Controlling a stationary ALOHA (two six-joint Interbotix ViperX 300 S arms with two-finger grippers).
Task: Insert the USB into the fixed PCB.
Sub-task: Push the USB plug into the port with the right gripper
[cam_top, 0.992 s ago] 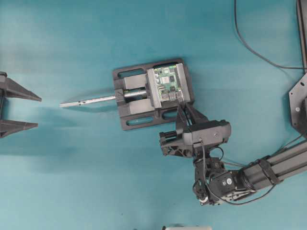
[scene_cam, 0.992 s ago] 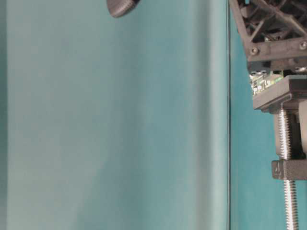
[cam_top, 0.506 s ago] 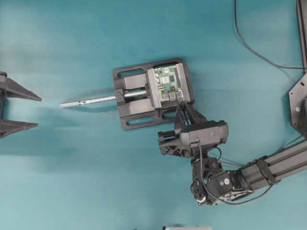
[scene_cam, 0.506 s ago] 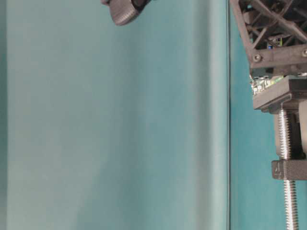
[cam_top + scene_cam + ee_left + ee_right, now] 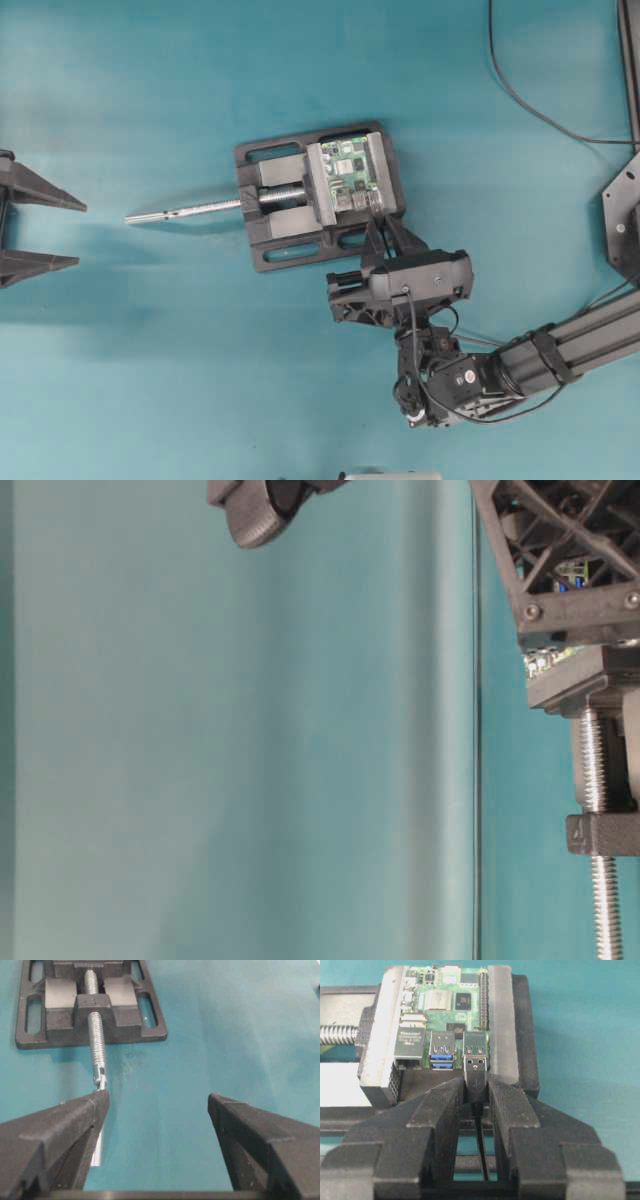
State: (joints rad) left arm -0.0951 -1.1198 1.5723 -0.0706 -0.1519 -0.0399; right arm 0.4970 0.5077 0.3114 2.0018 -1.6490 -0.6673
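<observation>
In the right wrist view the USB (image 5: 476,1071), a dark plug with a silvery tip, is pinched between my right gripper (image 5: 476,1085) fingers, its thin black cable running back between them. The tip stands level, just in front of the right-hand port stack of the green PCB (image 5: 447,1002); contact cannot be told. Overhead, the PCB (image 5: 350,172) sits clamped in the black vise (image 5: 290,225), and the right gripper (image 5: 383,228) is at its near right corner. My left gripper (image 5: 80,234) rests at the far left, open and empty, also seen as the left gripper (image 5: 157,1101).
The vise's metal screw rod (image 5: 185,211) sticks out leftward toward the left gripper, and the rod's tip (image 5: 100,1080) lies just short of the gripper's fingertips. A thin black cable (image 5: 520,95) curves across the top right. The right arm's base (image 5: 625,215) stands at the right edge.
The right gripper with the USB has shifted slightly left in the overhead view. The left gripper has not moved.
</observation>
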